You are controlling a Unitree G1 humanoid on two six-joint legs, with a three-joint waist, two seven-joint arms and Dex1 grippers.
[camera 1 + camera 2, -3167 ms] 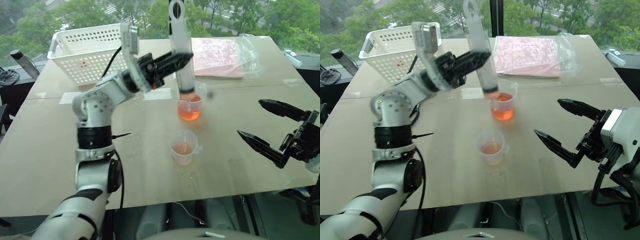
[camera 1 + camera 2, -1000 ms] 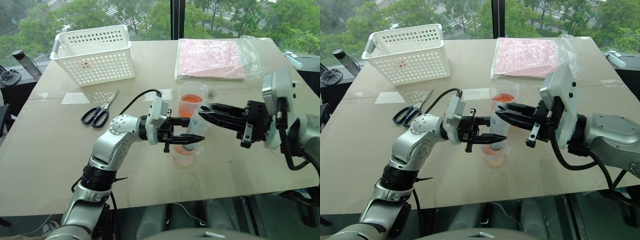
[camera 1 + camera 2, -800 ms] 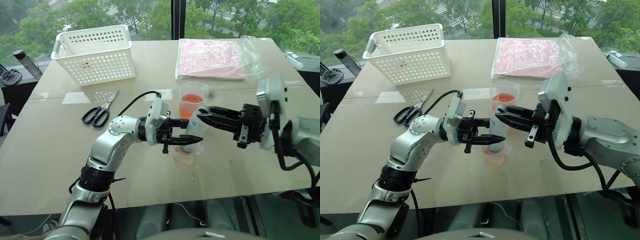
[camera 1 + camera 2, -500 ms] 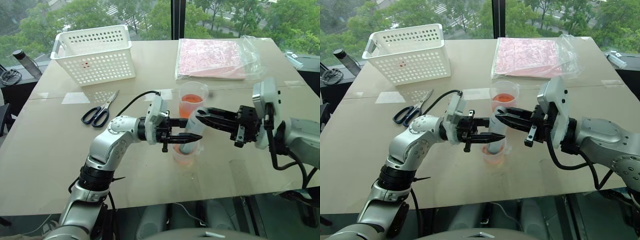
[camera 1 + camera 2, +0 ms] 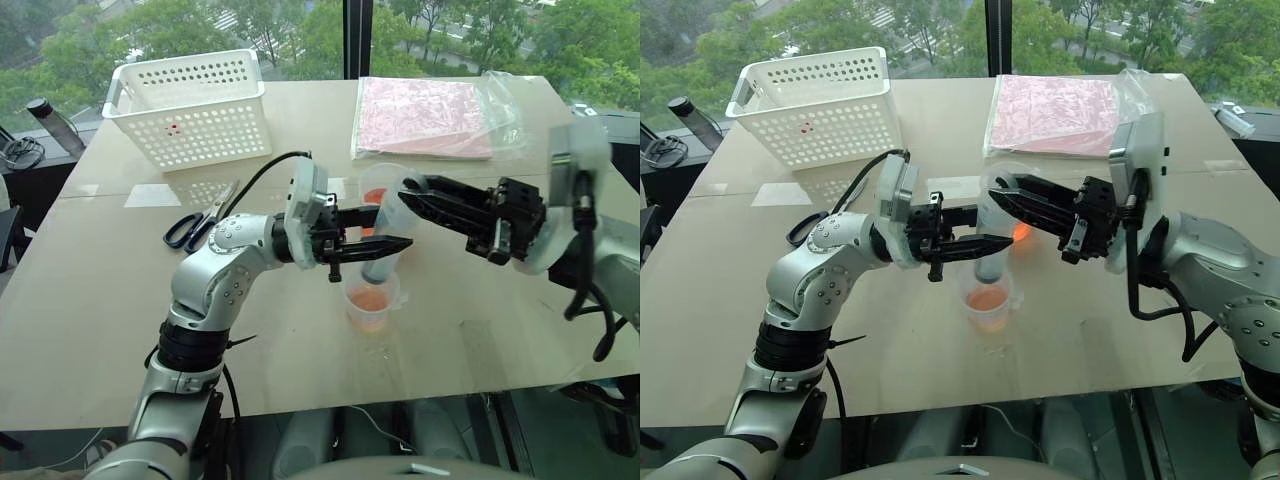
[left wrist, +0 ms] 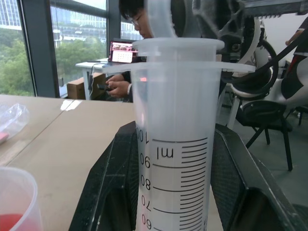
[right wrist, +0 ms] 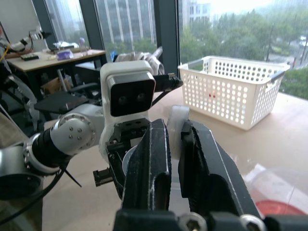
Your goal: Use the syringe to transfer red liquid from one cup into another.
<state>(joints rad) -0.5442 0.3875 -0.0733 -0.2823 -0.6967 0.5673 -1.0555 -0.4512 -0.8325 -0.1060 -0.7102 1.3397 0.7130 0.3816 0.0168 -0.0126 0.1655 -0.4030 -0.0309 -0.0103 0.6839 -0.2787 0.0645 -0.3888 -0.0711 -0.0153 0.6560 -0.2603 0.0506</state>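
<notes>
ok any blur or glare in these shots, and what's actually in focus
Left eye view: the right gripper and its wrist are motion-smeared, and pale window glare lies on the table. Left wrist view: the syringe printing is crisp, while the room behind is soft. Right wrist view: the white basket reads clearly and the near fingers look soft.

syringe (image 6: 175, 144): clear plastic, smooth | basket (image 5: 190, 105): white perforated plastic | table (image 5: 90, 280): matt beige
</notes>
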